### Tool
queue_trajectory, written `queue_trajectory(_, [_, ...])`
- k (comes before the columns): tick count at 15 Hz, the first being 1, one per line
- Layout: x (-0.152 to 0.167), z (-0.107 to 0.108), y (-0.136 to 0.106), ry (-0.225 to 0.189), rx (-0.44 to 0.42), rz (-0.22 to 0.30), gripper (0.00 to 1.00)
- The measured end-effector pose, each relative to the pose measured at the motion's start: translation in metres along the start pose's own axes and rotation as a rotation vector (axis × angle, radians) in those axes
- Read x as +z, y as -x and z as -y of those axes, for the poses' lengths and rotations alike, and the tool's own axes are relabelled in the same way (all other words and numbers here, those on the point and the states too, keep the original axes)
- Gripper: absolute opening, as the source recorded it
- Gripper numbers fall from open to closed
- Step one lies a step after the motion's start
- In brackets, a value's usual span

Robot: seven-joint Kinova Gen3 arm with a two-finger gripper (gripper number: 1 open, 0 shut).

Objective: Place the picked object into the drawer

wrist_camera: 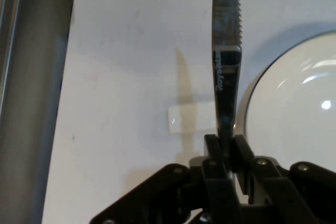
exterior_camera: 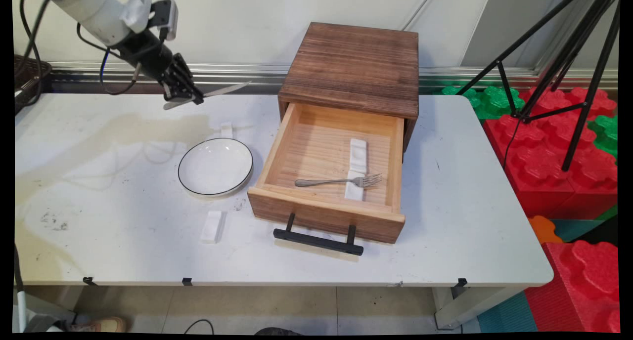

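My gripper (exterior_camera: 190, 97) hangs above the table's back left, shut on a metal table knife (exterior_camera: 225, 89) whose serrated blade points right toward the wooden box. In the hand view the knife (wrist_camera: 226, 61) rises straight up from between the closed fingers (wrist_camera: 212, 148). Below it lies a small white rest (wrist_camera: 190, 119) on the table, beside the rim of a white plate (wrist_camera: 294, 114). In the main view that rest (exterior_camera: 226, 130) sits just behind the plate (exterior_camera: 215, 166).
A wooden box (exterior_camera: 353, 68) with its drawer (exterior_camera: 326, 214) pulled open holds a fork (exterior_camera: 341, 182) lying across a white rest (exterior_camera: 357, 168). Another white rest (exterior_camera: 212, 226) lies in front of the plate. A black tripod (exterior_camera: 568, 78) and red foam blocks (exterior_camera: 559, 147) stand at right.
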Motion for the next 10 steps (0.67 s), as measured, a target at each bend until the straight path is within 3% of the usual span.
queue_trajectory(6, [-0.035, -0.026, -0.048, 0.004, 0.047, -0.075, 0.0])
queue_trajectory(10, [-0.039, -0.05, -0.086, 0.01, 0.067, -0.121, 0.0])
